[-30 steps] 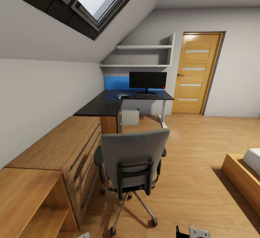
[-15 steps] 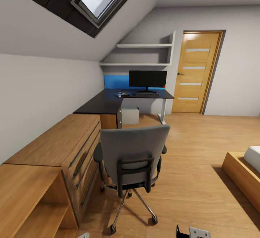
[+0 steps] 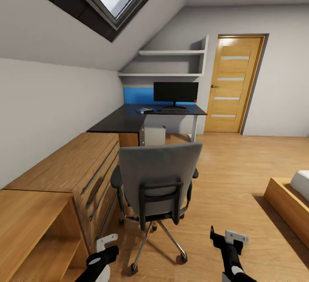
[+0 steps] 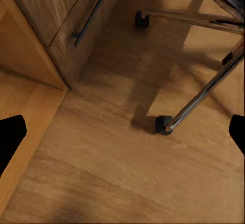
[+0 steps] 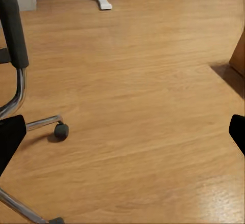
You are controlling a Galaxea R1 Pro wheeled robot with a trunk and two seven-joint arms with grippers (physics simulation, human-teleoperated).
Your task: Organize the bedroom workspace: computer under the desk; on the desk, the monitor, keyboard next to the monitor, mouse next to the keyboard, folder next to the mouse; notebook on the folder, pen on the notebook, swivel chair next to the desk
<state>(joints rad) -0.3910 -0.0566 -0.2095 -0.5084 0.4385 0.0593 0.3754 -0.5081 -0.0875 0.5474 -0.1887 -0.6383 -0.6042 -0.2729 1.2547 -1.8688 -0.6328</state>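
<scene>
The grey swivel chair (image 3: pixel 159 177) stands on the wood floor with its back to me, and its seat is hidden behind the backrest. Beyond it is the black L-shaped desk (image 3: pixel 124 123) with the monitor (image 3: pixel 176 92) and the flat keyboard (image 3: pixel 175 111) on top. A few small items (image 3: pixel 143 111) lie left of the keyboard, too small to tell apart. The light grey computer (image 3: pixel 154 135) sits under the desk. My left gripper (image 3: pixel 105 250) (image 4: pixel 122 134) hangs open over the floor by a chair castor (image 4: pixel 163 124). My right gripper (image 3: pixel 225 239) (image 5: pixel 122 132) is open above bare floor.
A long wooden chest (image 3: pixel 77 175) with bar handles runs along the left wall, close to the chair. A low wooden bed frame (image 3: pixel 285 205) is at the right. The wooden door (image 3: pixel 231 85) and white wall shelves (image 3: pixel 171 63) are at the far end.
The camera has shifted, so the whole room sits slightly differently. Both arms have risen into the bottom of the head view. The chair and desk items have not moved.
</scene>
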